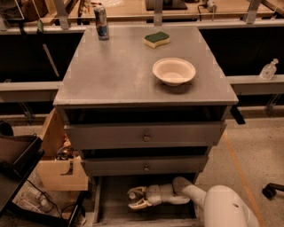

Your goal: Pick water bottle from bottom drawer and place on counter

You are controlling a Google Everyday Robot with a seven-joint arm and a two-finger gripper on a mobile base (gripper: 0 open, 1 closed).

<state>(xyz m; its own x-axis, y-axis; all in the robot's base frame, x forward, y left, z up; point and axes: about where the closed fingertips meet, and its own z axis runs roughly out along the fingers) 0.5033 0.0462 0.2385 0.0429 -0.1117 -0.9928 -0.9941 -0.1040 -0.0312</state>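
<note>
1. As the white arm (222, 206) reaches in from the lower right, I have the pincer (135, 198) down inside the bottom drawer (114, 205).
2. Bottom drawer is pulled out at the foot of the cabinet, and its inside is dark grey.
3. Pincer lies about level and points to picture left. It sits roughly mid-drawer, just below the lower knob (146, 168).
4. Pincer state: I cannot tell whether it is open, closed or gripping anything.
5. Bottle: I cannot pick it out for sure. A small pale patch sits at the pincer's tip against the dark drawer floor, and I cannot tell whether that is the bottle.
6. Worktop (120, 73) is flat matte grey and carries three things, all well apart.
7. Can (101, 23) stands upright at the far left corner.
8. Sponge (156, 39), green over yellow, lies near the far edge, right of centre.
9. Bowl (174, 71) is pale, sits mouth up on the right half, and is nearer to me than the sponge.
10. Top drawer (186, 133) and middle drawer (111, 166) each have one round knob and a dark gap above the front.
11. Cardboard box (60, 170) is just beside the cabinet's left side at middle-drawer height, with a black cart (17, 162) further left.
12. Pump bottle (268, 70) stands on a pale ledge to the right, well apart from the worktop.
13. Wooden bench (128, 9) runs behind the cabinet's far edge.
</note>
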